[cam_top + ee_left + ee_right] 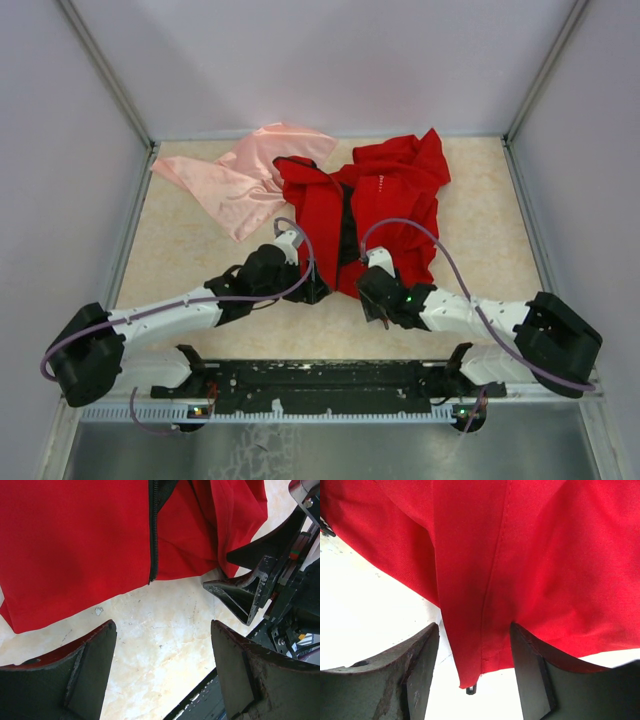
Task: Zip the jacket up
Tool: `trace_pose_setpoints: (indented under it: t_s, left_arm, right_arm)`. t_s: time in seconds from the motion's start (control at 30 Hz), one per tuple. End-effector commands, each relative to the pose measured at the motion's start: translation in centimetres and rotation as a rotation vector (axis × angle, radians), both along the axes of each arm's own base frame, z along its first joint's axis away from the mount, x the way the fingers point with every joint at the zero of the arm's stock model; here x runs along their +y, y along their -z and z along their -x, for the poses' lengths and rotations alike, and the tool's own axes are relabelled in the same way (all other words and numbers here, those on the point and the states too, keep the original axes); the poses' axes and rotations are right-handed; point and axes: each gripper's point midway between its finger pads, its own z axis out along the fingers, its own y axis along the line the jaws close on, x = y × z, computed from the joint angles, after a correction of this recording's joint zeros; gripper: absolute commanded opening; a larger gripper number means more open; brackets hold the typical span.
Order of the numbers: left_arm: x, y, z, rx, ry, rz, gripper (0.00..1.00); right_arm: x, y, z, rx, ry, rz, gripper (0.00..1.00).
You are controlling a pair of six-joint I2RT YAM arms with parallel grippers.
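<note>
The red jacket [385, 200] lies crumpled on the table, its front parted along the black zipper [345, 235]. My left gripper [312, 290] sits at the hem's left side and is open over bare table, just below the hem. In the left wrist view the zipper [153, 535] ends at the jacket's [75, 540] lower edge, above the open left gripper [162, 665]. My right gripper [472, 665] is open, and a hanging corner of the jacket [470, 645] with a small black zipper end [471, 690] lies between its fingers [532, 675] without touching them.
A pale pink cloth [245, 175] lies at the back left, partly under the jacket's collar. White walls stand on three sides. The black rail [320, 375] of the arm bases runs along the near edge. My right gripper's fingers [245, 592] show close beside the left one.
</note>
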Motion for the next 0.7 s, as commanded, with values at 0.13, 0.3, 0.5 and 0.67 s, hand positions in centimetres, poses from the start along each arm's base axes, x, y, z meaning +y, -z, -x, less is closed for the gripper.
trace_pose_setpoints:
  t_s: [0.13,0.3,0.5,0.67]
  left_arm:
    - [-0.6,-0.7,0.1,-0.021,0.018,0.027,0.81]
    - [-0.7,-1.0,0.1,-0.027,0.022,0.037,0.81]
    - [-0.8,-1.2,0.2,-0.032,0.027,0.046,0.81]
    - [-0.8,-1.2,0.2,-0.032,0.028,0.048,0.8]
  right_arm:
    - [1.2,-2.9,-1.1,-0.063,0.029,-0.07,0.49]
    - [2.3,-3.8,-0.7,-0.07,-0.009,-0.155,0.42]
    - [1.4,-3.6,-0.9,-0.079,0.023,-0.154,0.29]
    - [0.0,-3.1,-1.2,-0.085,0.08,-0.092,0.24]
